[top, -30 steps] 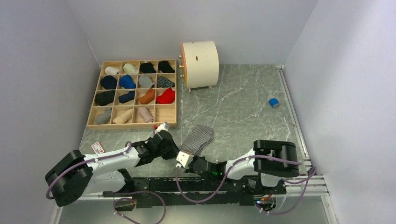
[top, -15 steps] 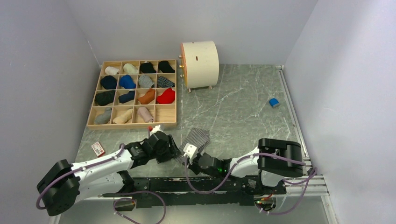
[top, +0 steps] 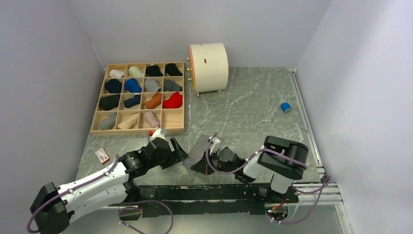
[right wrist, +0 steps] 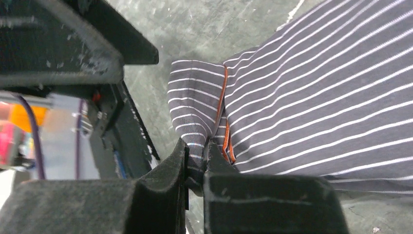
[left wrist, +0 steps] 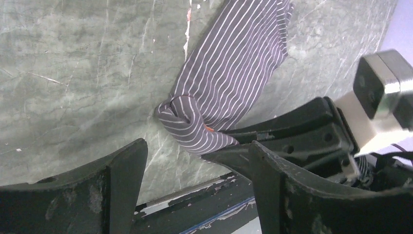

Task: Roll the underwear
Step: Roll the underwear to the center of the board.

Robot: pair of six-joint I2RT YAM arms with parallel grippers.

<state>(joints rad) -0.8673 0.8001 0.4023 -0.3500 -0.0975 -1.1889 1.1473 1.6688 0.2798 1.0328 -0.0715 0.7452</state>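
The grey white-striped underwear (top: 200,147) lies on the marble table, its near end bunched into a small fold (left wrist: 187,122). My right gripper (right wrist: 197,152) is shut on that folded end, pinching cloth beside an orange seam (right wrist: 225,117). In the top view the right gripper (top: 203,165) sits at the cloth's near edge. My left gripper (left wrist: 195,146) stands open just short of the fold, with nothing between its fingers. It is at the cloth's left side (top: 178,152). The rest of the underwear (right wrist: 321,92) spreads flat away from the right fingers.
A wooden grid tray (top: 138,130) with several rolled garments stands at the far left. A cream cylinder (top: 208,66) stands behind, a small blue block (top: 286,107) at the right, a red-white card (top: 102,155) near the left arm. The table's black front rail (left wrist: 204,195) runs just below the grippers.
The left gripper has opened and now stands free of the cloth. The right gripper has shut on the near end and swung in. The underwear's near end is now in a fold.
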